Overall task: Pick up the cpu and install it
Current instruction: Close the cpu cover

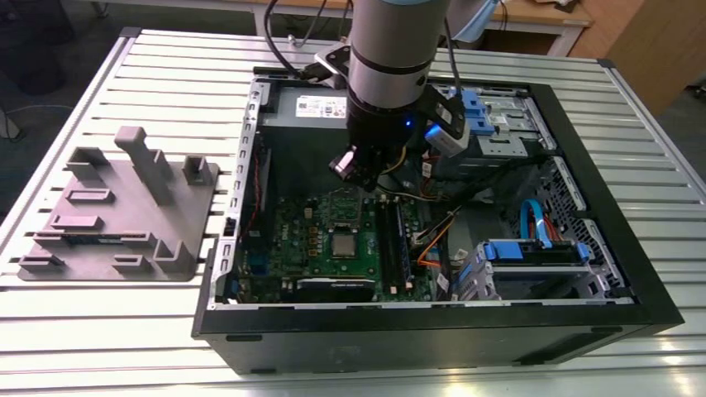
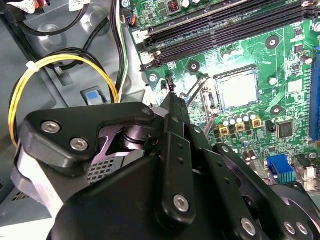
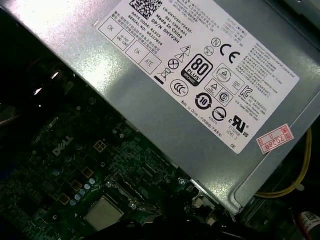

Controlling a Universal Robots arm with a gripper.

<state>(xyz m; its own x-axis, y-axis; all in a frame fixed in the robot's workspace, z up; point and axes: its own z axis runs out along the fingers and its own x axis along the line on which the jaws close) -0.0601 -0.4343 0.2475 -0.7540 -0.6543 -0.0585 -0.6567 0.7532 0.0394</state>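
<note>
There it was: the cpu (image 2: 237, 92) lay flat in its socket in the middle of the green motherboard (image 2: 280, 65), silvery top facing up, with the dark socket frame (image 2: 218, 100) around it and a thin wire lever (image 2: 192, 91) angled out just beside that frame. In the first wrist view the same chip sat low on the board, below the big grey power supply (image 3: 200, 75) with its white label. Long black memory slots (image 2: 215, 30) ran side by side near the socket. The gripper (image 1: 372, 184) hung over the board inside the open computer case (image 1: 441, 331), between the cpu and the power supply, apart from the chip and not touching it. The gripper was closed, with nothing in it. A yellow cable (image 2: 50, 62) looped past the edge of the board near the arm. Outside the case, on the exterior view's left, a grey plastic tray (image 1: 121, 207) rested on the slatted desk (image 1: 111, 331), well apart from the gripper.
</note>
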